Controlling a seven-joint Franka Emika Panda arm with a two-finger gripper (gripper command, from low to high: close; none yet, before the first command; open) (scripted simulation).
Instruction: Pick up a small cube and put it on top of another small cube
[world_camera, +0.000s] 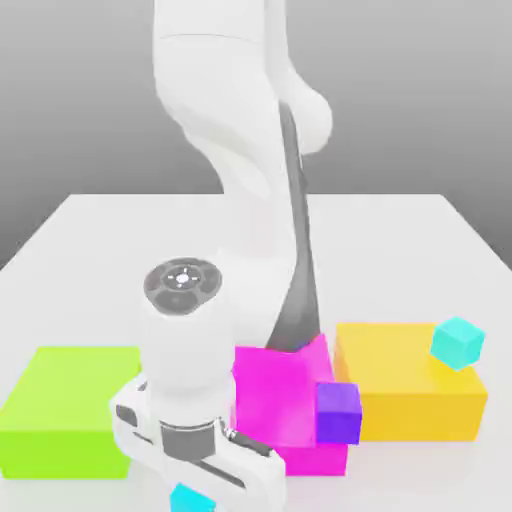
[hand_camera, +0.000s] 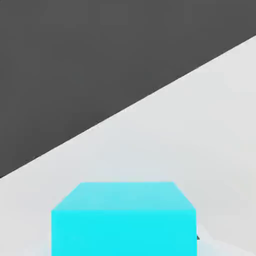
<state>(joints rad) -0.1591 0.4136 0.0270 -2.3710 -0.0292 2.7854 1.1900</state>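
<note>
**Ana:** Grey backdrop, white table (world_camera: 90, 230), and the arm (world_camera: 250, 150) bent steeply down over the table's near edge. Which step are we at?

**Ben:** The pickup, I'd say. The gripper (world_camera: 190, 480) points straight down with its fingers drawn in, and a cyan cube (world_camera: 190, 498) sits right beneath it. The hand view has that same cube (hand_camera: 123, 217) close under the camera, resting on the white surface. So I read it as closed on that cube.

**Ana:** What else is around the tool?

**Ben:** Going by size: a green block (world_camera: 65, 410) beside it on one side, a pink block (world_camera: 290, 405) just behind it on the other, a yellow block (world_camera: 410, 390) beyond the pink one. Then a purple cube (world_camera: 339, 412) on top of the pink block's front corner, and a second cyan cube (world_camera: 458, 342) perched on the yellow block, well apart from the gripper.

**Ana:** And next?

**Ben:** Probably a straight lift, keeping the grip firm, then a carry over to another small cube. It must clear the pink block on the way.
</note>
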